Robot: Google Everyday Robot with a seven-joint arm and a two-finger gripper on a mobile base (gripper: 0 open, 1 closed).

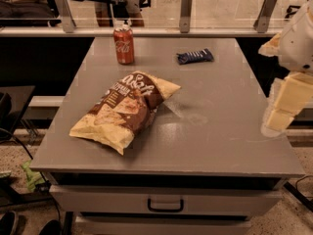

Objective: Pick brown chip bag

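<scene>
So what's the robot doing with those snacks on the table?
It wants the brown chip bag, but it hasn't grabbed it yet. The bag lies flat on the left front part of the grey table. The robot's claw hangs off at the table's right edge, well apart from the bag. At the back, a red soda can stands upright and a small dark blue wrapper lies flat.
</scene>
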